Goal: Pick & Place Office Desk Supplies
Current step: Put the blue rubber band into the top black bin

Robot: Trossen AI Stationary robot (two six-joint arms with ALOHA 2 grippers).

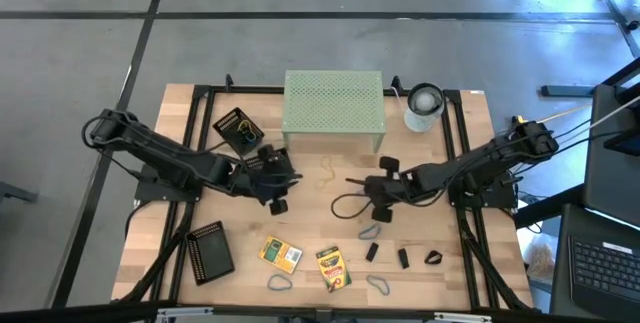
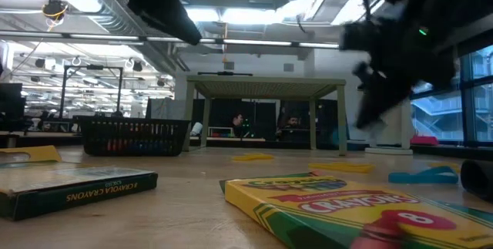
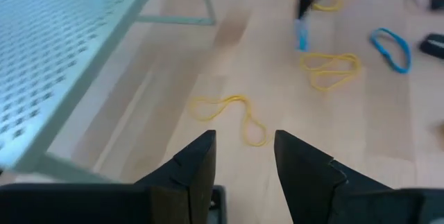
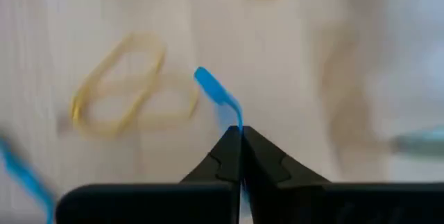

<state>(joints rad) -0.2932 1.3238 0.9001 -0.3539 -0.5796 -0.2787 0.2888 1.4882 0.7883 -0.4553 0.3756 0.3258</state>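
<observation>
My right gripper (image 4: 240, 135) is shut on a blue rubber band (image 4: 214, 89), over the middle of the table (image 1: 368, 199). My left gripper (image 3: 244, 156) is open and holds nothing. It hovers near the riser (image 1: 283, 188), with a tan band loop (image 3: 229, 108) lying flat on the wood just ahead of its fingers. More bands (image 1: 370, 231), two crayon boxes (image 1: 281, 254) (image 1: 333, 268) and black clips (image 1: 404, 258) lie flat near the table's near edge. My right gripper pinches the blue rubber band between its two shut fingertips (image 4: 229, 148). A short doubled length of the band (image 4: 223, 102) sticks out past the tips. In the left wrist view the band (image 3: 302, 37) hangs straight down below the fingers. I cannot tell whether its lower end touches the table.
The pale green perforated riser (image 1: 333, 113) stands at the far middle, with a white-grey cylinder (image 1: 424, 106) to its right. One black mesh tray (image 1: 238, 130) sits far left and another (image 1: 210, 253) near left. The dark loop (image 1: 345, 206) beside my right gripper is its own cable.
</observation>
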